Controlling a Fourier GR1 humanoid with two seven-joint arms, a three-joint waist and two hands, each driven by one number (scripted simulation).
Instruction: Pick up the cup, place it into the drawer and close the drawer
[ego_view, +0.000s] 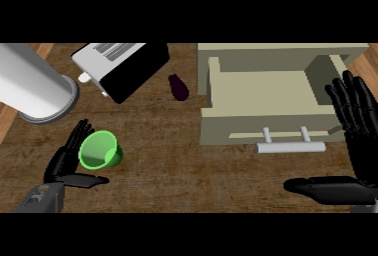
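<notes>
left hand (65, 162) cups beside the green cup (100, 149), fingers (74, 142) apart, ready to grasp; right hand (354, 150) rests with straight fingers by the open drawer (258, 90)

Cup (100, 149) left of drawer (266, 100); toaster (122, 65) behind.

The steel pot (33, 82) and toaster (118, 62) are cropped at the top.

Green cup (100, 149) standing upright near the counter's (184, 165) left edge, beside straight fingers of left hand (66, 159). Open drawer (269, 107) at the far right corner. Right hand (354, 150) open beside the drawer's right side, fingers up.
</notes>
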